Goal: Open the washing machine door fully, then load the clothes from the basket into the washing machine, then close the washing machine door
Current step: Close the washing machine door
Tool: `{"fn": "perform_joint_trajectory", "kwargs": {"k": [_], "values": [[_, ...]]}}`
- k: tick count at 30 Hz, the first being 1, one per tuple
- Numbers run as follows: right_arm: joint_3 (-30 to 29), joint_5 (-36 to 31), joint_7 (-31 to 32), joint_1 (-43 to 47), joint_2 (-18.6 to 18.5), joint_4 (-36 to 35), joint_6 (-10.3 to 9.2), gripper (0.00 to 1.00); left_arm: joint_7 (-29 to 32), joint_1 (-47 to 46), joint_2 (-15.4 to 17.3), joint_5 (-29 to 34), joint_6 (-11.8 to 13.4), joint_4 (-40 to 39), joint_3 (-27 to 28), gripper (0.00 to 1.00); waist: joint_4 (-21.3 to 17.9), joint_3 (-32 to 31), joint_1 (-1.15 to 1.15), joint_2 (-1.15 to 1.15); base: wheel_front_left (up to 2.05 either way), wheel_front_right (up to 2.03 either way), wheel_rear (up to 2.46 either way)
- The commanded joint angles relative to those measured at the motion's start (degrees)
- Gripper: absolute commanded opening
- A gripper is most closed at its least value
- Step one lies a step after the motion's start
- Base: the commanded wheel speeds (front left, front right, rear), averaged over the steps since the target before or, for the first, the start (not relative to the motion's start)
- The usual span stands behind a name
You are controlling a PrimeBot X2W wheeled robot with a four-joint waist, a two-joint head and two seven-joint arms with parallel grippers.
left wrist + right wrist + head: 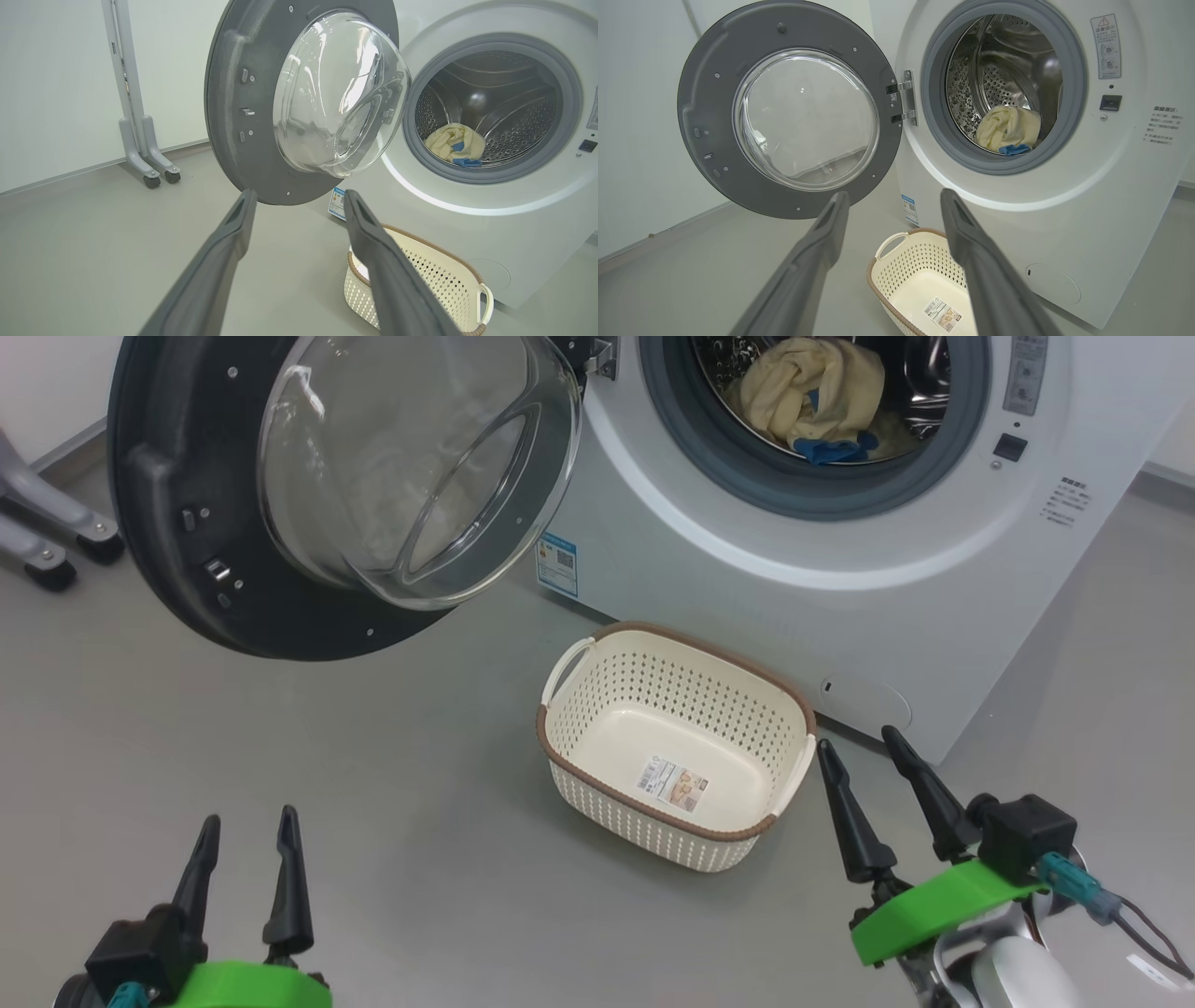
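Observation:
The washing machine [840,551] [514,205] [1087,196] stands with its door [308,495] [299,98] [789,112] swung wide open to the left. Cream-yellow clothes with blue trim [812,397] [455,144] [1008,133] lie inside the steel drum. On the floor in front sits the cream basket [677,747] [420,280] [920,280], holding nothing but its label sticker. My left gripper [247,826] [299,196] is open, low at the left, well short of the door. My right gripper [854,742] [892,196] is open just right of the basket, nothing between its fingers.
A grey wheeled stand [56,537] [142,130] is against the wall left of the door. The open door overhangs the floor left of the basket. Bare grey floor [392,821] stretches between my grippers.

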Motion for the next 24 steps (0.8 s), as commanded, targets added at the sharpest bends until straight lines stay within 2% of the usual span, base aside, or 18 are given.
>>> {"fn": "perform_joint_trajectory", "kwargs": {"k": [1, 21, 22, 23, 24], "values": [[1.03, 0.29, -0.38, -2.66, -0.24, -1.72, 0.2, 1.0, -0.31, -1.62, 1.39, -0.4, 0.23, -2.17, 1.97, 1.0, -0.06, -0.15, 0.0, 0.0, 0.0, 0.0, 0.0], [0.54, 0.3, -0.38, -1.65, -0.24, -2.3, 0.2, 1.0, 0.17, -1.8, 2.17, -1.18, 0.71, -2.51, 1.27, 1.0, -0.38, -0.7, 0.0, 0.0, 0.0, 0.0, 0.0], [0.48, 0.24, -0.38, -1.6, -0.24, -2.37, 0.2, 1.0, 0.38, -1.79, 1.94, -1.82, 0.59, -2.45, 1.4, 0.84, -0.38, -0.64, 0.0, 0.0, 0.0, 0.0, 0.0], [0.43, 0.19, -0.38, -1.55, -0.24, -2.44, 0.2, 1.0, 0.51, -1.8, 1.87, -2.21, 0.53, -2.45, 1.51, 0.15, -0.38, -0.59, 0.0, 0.0, 0.0, 0.0, 0.0], [0.38, 0.11, -0.38, -1.5, -0.24, -2.52, 0.2, 1.0, 0.53, -1.83, 1.95, -2.36, 0.48, -2.51, 1.57, 0.0, -0.37, -0.42, 0.0, 0.0, 0.0, 0.0, 0.0]]}}
